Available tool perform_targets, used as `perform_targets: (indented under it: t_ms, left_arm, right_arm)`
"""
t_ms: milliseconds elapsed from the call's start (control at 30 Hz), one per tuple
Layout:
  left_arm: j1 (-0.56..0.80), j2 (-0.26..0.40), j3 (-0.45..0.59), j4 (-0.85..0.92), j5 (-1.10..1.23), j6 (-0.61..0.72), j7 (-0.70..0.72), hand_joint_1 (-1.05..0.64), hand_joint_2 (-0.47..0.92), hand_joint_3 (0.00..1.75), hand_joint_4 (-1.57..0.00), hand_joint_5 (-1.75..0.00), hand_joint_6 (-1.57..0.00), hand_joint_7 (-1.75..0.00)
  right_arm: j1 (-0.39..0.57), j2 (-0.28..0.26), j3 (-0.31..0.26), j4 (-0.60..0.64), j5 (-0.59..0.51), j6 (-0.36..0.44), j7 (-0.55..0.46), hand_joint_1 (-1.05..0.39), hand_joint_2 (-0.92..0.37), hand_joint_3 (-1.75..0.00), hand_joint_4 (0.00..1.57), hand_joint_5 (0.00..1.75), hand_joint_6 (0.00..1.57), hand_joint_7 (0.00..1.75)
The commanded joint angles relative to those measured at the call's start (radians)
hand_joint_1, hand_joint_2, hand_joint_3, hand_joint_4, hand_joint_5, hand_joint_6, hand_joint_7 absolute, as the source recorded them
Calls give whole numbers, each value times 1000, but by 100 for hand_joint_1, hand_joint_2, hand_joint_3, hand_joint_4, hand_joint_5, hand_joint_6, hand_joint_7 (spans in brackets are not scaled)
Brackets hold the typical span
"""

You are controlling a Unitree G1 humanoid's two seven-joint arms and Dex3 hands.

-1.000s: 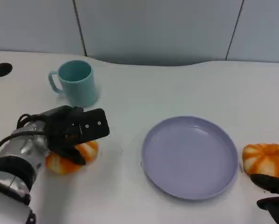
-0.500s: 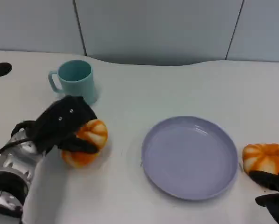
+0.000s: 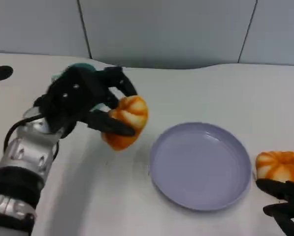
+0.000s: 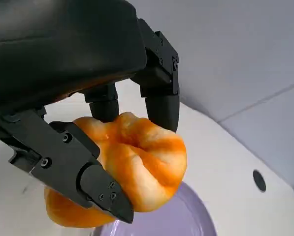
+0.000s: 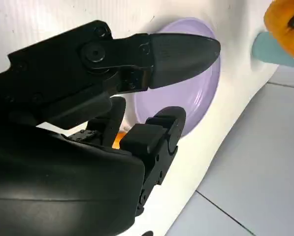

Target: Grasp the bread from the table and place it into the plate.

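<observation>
My left hand grips an orange-and-cream bread roll and holds it in the air just left of the lilac plate. In the left wrist view the fingers wrap the same roll, with the plate's rim below it. A second roll lies on the table right of the plate. My right hand rests low at the near right corner, just in front of that roll, fingers apart and holding nothing. The right wrist view shows the plate beyond those fingers.
A teal mug stands at the back left, mostly hidden behind my left hand; the mug also appears in the right wrist view. A dark hole sits in the white table at far left. A grey panelled wall rises behind the table.
My left hand has lifted the roll off the table and carried it up and to the right, toward the plate. The right hand has barely shifted.
</observation>
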Motion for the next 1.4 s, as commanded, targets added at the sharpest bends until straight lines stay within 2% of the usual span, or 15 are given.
perform_targets:
  t_ms: [33,200,400,633,867,933,967,1000,1033,1067,1100,1133,1200,1300,1400]
  left_arm:
    - [-82,-57,-61,63,48,-12,-11,-14,79,14,-88,-175,-71,-175]
    - [-147,-120,-118,149,94,-20,-23,-12,80,15,-88,-175,-71,-175]
    - [-222,-229,-254,258,240,-73,43,-6,78,16,-89,-175,-69,-175]
    - [-260,-293,-322,376,334,-91,107,-5,80,21,-84,-175,-65,-175]
    - [-282,-312,-356,455,381,-149,115,-7,77,20,-66,-175,-50,-175]
    - [-302,-305,-368,461,393,-154,78,-17,75,16,-54,-175,-36,-175]
    - [-312,-298,-369,461,394,-166,50,-24,74,12,-46,-166,-35,-159]
    - [-319,-293,-368,461,393,-174,31,-35,76,6,-29,-148,-37,-125]
    - [-330,-287,-373,458,398,-185,9,-38,77,4,-23,-142,-38,-111]
    - [-342,-281,-378,454,400,-193,-17,-45,78,2,-13,-133,-40,-86]
    - [-354,-277,-378,445,398,-197,-44,-52,78,1,-5,-110,-42,-55]
    - [-362,-275,-376,437,395,-200,-64,-56,78,1,-3,-94,-43,-37]
    - [-371,-268,-367,418,380,-216,-102,-59,77,0,0,-67,-41,-17]
    - [-383,-258,-351,395,356,-245,-169,-63,76,0,0,-35,-28,-4]
    - [-388,-252,-347,387,349,-258,-206,-69,77,0,0,-23,-22,-1]
  right_arm:
    - [-7,-2,8,3,-18,15,-14,-36,-92,-39,49,71,70,1]
    - [-9,-1,15,-2,-24,29,-11,-36,-92,-39,50,70,70,1]
    - [-5,6,35,-2,-27,18,-14,-36,-92,-38,53,70,70,0]
    - [0,20,62,-22,-49,49,-26,-36,-92,-38,50,65,70,0]
    - [4,25,71,-46,-44,83,-25,-35,-92,-38,55,60,70,0]
    - [4,24,71,-46,-43,84,-24,-34,-92,-38,55,60,70,0]
    - [4,24,70,-44,-41,81,-24,-34,-92,-38,56,60,70,1]
    - [4,25,70,-43,-40,79,-24,-34,-92,-38,57,60,71,1]
    - [3,24,68,-41,-39,77,-24,-34,-92,-37,57,60,71,1]
    - [3,23,67,-42,-38,79,-23,-34,-92,-37,58,60,71,1]
    - [3,22,66,-43,-37,81,-22,-34,-92,-37,57,60,71,1]
    - [3,22,65,-44,-35,84,-20,-34,-92,-37,57,60,71,1]
    - [3,22,63,-50,-33,94,-18,-33,-92,-38,57,60,71,0]
    - [1,18,61,-43,-34,85,-17,-34,-92,-38,57,61,71,0]
    - [0,15,59,-34,-30,73,-14,-34,-92,-38,58,62,71,1]
